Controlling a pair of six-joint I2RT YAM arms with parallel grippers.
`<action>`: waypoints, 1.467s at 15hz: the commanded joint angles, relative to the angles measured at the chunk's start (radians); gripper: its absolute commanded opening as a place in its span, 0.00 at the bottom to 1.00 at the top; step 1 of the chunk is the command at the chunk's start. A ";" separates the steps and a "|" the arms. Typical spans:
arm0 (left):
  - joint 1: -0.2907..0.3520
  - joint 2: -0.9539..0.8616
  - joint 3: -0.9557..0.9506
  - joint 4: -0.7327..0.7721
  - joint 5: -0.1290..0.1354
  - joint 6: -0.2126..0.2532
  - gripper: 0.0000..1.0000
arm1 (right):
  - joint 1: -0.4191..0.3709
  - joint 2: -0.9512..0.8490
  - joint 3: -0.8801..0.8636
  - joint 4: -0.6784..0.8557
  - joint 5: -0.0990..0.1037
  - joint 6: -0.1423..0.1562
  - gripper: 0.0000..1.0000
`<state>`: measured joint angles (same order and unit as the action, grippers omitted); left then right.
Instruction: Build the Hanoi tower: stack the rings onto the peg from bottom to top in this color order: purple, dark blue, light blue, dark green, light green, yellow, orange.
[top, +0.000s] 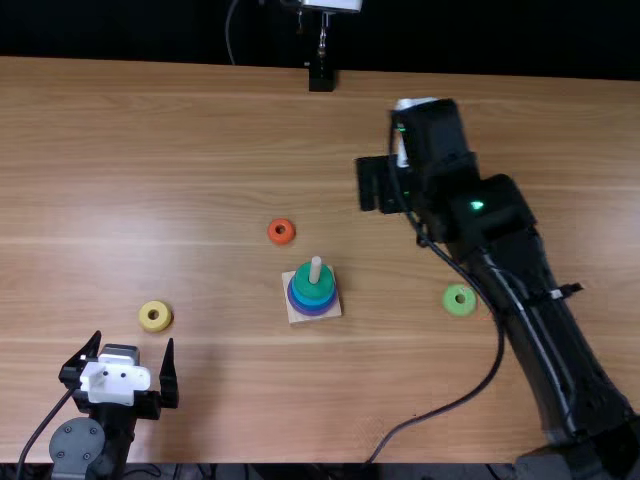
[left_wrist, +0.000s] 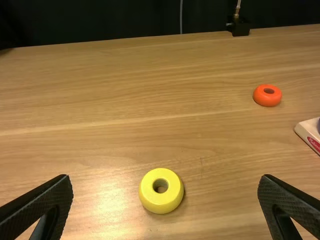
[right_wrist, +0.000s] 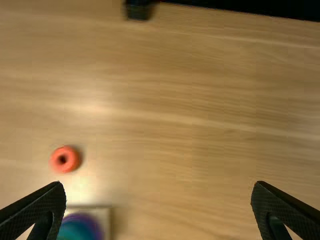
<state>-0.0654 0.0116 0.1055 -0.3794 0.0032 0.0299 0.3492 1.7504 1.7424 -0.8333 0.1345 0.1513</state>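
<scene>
Over at the left, near the table's close edge, the left gripper (top: 134, 340) stands with its two fingers spread wide and nothing caught between them. Just past its tips, the yellow ring (top: 155, 316) lies flat on the wooden table (top: 200, 120), its hole facing up. Well to the right of that and farther across, the orange ring (top: 281, 231) sits flat on the wood by itself. A little nearer me and slightly right of it is the pale square base (top: 302, 318), its peg (top: 315, 268) upright with rings threaded on it: purple (top: 318, 312) lowest, blue above, and dark green (top: 314, 281) on top, the peg's end poking out above them. Next along, beyond the base and to its right, I see the right gripper (top: 380, 185), up at the front of its long black arm; its fingers are parted wide too, with no ring in their grasp. Farthest right of the rings, the light green ring (top: 460, 300) lies flat on the table, near the black cable (top: 497, 345) that loops alongside the right arm (top: 535, 310).
</scene>
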 joint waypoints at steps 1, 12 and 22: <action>-0.002 -0.012 -0.105 -0.084 -0.003 0.014 1.00 | -0.041 -0.086 -0.069 0.055 0.013 -0.002 1.00; -0.002 -0.012 -0.105 -0.083 -0.003 0.014 1.00 | -0.328 -0.158 -0.638 0.068 -0.105 -0.218 1.00; -0.002 -0.012 -0.105 -0.084 -0.003 0.014 1.00 | -0.354 -0.157 -0.673 0.089 -0.123 -0.206 1.00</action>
<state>-0.0654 0.0120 0.1059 -0.3798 0.0040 0.0303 -0.0006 1.6218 1.0843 -0.7471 -0.0299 -0.0540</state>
